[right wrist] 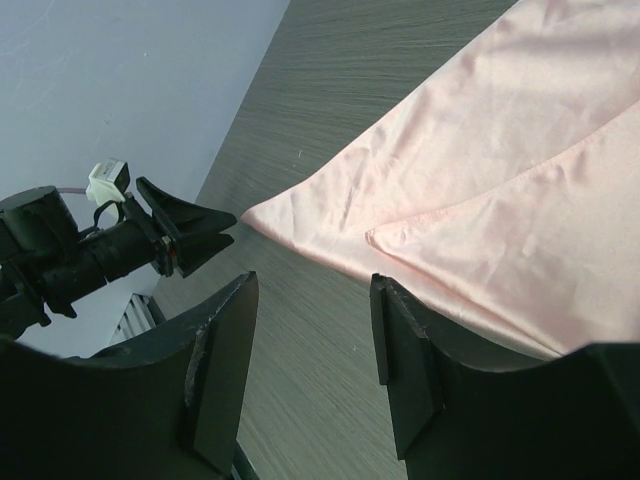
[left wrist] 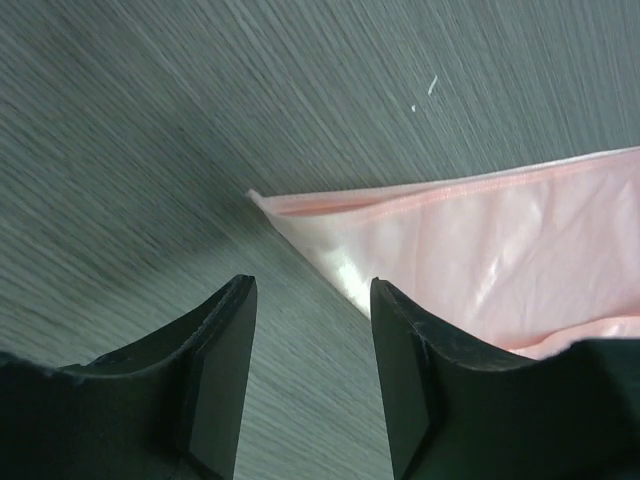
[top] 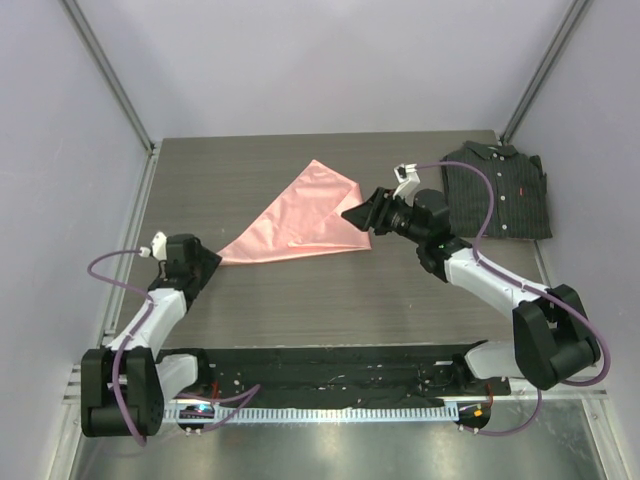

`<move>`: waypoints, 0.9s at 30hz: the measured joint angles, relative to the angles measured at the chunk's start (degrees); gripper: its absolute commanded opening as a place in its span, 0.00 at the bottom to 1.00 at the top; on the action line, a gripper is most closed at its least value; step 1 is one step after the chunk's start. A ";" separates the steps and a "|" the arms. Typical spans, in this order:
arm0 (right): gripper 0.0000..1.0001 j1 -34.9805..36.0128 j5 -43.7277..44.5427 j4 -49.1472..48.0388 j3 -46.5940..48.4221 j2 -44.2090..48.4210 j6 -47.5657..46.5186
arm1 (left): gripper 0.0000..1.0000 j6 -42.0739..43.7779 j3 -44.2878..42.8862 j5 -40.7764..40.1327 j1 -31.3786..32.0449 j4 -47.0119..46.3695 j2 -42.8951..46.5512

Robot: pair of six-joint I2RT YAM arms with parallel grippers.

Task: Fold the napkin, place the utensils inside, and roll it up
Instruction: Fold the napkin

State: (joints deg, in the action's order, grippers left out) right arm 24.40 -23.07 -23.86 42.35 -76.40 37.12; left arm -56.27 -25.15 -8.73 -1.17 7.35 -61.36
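Note:
The salmon-pink satin napkin (top: 300, 220) lies folded into a long triangle on the grey table, its sharp tip pointing left. My left gripper (top: 210, 262) is open and empty just left of that tip; the tip shows in the left wrist view (left wrist: 300, 215) just ahead of the gripper (left wrist: 312, 290). My right gripper (top: 358, 214) is open and empty high above the napkin's right edge. In the right wrist view the napkin (right wrist: 480, 160) lies beyond the gripper (right wrist: 314, 285), with a folded-over upper layer. No fork is in view.
A dark pinstriped folded shirt (top: 505, 190) lies at the back right of the table. The left arm shows in the right wrist view (right wrist: 110, 240). Pale walls and metal corner posts surround the table.

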 measured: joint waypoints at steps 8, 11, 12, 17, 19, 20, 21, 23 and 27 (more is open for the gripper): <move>0.57 -0.66 -1.16 0.02 -1.09 0.00 0.15 | 0.48 -0.35 0.24 1.20 -3.39 -4.20 -3.87; 0.57 -0.90 -1.53 0.17 -1.22 0.00 0.24 | 0.46 -0.33 0.24 1.53 -3.85 -5.40 -5.35; 0.57 -0.92 -1.62 0.17 -1.27 0.00 0.24 | 0.46 -0.35 0.24 1.75 -3.91 -5.68 -5.81; 0.57 -1.29 -1.88 0.35 -1.68 0.00 0.26 | 0.43 -0.35 0.24 2.54 -4.83 -7.41 -8.04; 0.57 -1.40 -2.01 0.39 -1.79 0.00 0.26 | 0.43 -0.35 0.24 2.80 -5.05 -7.80 -8.70; 0.57 -1.55 -2.10 0.39 -1.81 0.00 0.26 | 0.43 -0.35 0.24 2.89 -5.14 -7.91 -8.94; 0.57 -1.62 -2.16 0.39 -1.81 0.00 0.28 | 0.42 -0.35 0.24 2.99 -5.20 -7.98 -9.14; 0.57 -1.79 -2.21 0.39 -1.81 0.00 0.31 | 0.41 -0.35 0.24 3.21 -5.33 -8.07 -9.46; 0.57 -2.14 -2.32 0.39 -1.90 0.00 0.37 | 0.38 -0.42 0.24 3.52 -5.40 -8.83 -10.93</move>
State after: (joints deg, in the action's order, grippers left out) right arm 22.26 -25.39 -23.46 40.45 -76.40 37.50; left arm -56.69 -24.91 -5.21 -6.57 -1.48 -72.29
